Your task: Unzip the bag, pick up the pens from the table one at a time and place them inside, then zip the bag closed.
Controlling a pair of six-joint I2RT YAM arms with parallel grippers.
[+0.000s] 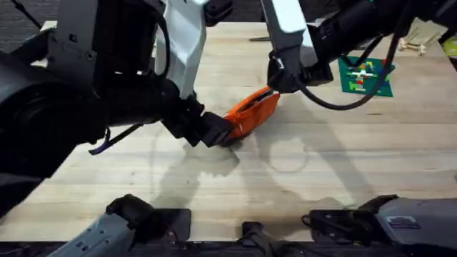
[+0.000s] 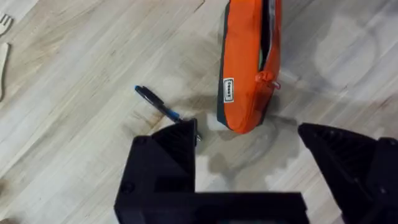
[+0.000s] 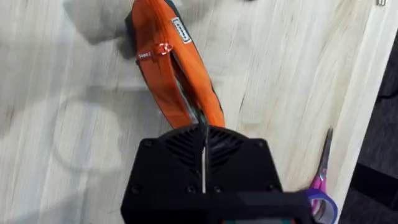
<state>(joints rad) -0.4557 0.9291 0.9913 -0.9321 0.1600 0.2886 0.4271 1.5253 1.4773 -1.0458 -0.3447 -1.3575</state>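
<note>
Your right gripper [image 3: 203,134] is shut above one end of the bag [image 3: 168,68]; your left gripper [image 2: 249,140] hangs spread near its other end. The bag, soft orange fabric, lies on the pale plank table [image 2: 74,93], zip partly open, a slim blue-tipped pen [image 2: 155,104] beside it
</note>
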